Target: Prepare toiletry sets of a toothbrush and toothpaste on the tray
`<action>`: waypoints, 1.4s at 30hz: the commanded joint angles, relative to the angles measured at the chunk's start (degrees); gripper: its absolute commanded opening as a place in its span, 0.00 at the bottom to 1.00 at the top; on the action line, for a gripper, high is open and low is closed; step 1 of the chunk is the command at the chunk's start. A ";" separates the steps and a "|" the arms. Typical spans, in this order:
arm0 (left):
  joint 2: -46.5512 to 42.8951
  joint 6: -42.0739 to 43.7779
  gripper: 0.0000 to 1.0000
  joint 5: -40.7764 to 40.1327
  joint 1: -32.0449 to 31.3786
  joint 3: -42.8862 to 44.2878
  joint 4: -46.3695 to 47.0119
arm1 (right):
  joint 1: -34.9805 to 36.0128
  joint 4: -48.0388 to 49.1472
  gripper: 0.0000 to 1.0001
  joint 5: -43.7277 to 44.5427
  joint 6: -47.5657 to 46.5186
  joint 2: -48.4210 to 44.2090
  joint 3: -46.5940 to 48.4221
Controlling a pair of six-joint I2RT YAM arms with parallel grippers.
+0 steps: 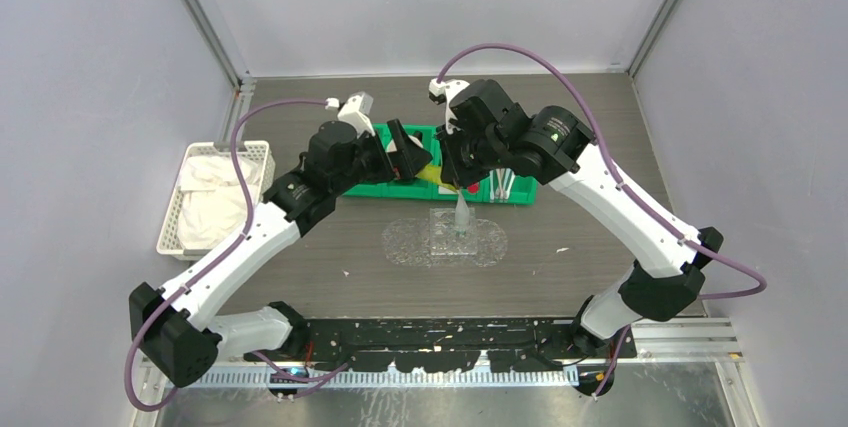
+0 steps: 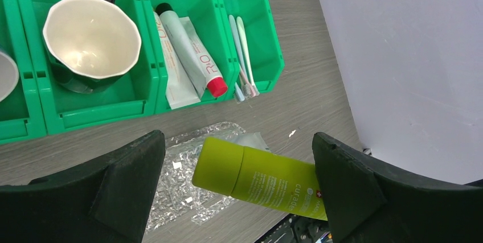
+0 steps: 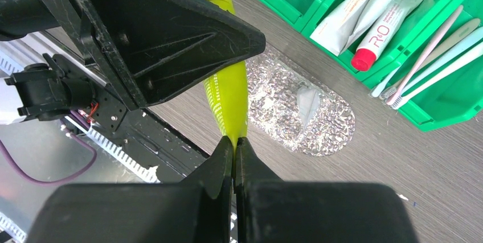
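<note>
Currently the right gripper (image 3: 234, 140) is pinching the flat crimped tail of the yellow-green toothpaste tube (image 3: 228, 98). Its fingers are closed almost to a sliver, and it is holding the tube in the air over or just beside one end of the glittery tray (image 3: 330, 123); which of the two is unclear. The left gripper (image 2: 238, 140) is gaping wide and gripping nothing, with one finger standing on either side of the tube's cap end, apart from it. The hold looks precarious to me, since such a thin tail grip is letting the long body hang free and it may be swinging or slipping. If the right fingers are opening before the left ones are squeezing, the tube is likely dropping, perhaps knocking the small pale item (image 3: 307, 103) lying on the tray or rolling off onto the table. Closing on the smooth round cap could also be squirting it sideways. The toothbrushes (image 2: 242, 55) are sitting in the green bin (image 2: 97, 115), so no set is looking complete.
</note>
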 commanded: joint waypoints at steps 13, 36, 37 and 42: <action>-1.95 1.31 1.00 3.43 -2.16 -5.65 -6.53 | -2.14 14.66 0.01 5.81 0.22 -2.95 5.44; -10.95 7.30 1.00 -3.43 11.60 -2.60 -24.51 | -1.62 -24.77 0.01 3.36 3.76 9.79 21.26; -11.49 7.24 1.00 -3.42 11.72 -3.35 -24.17 | -1.34 -25.14 0.01 3.76 3.88 10.55 21.65; -12.63 7.21 1.00 -0.48 11.88 -5.85 -23.70 | 1.16 -26.99 0.01 5.58 4.38 16.25 23.48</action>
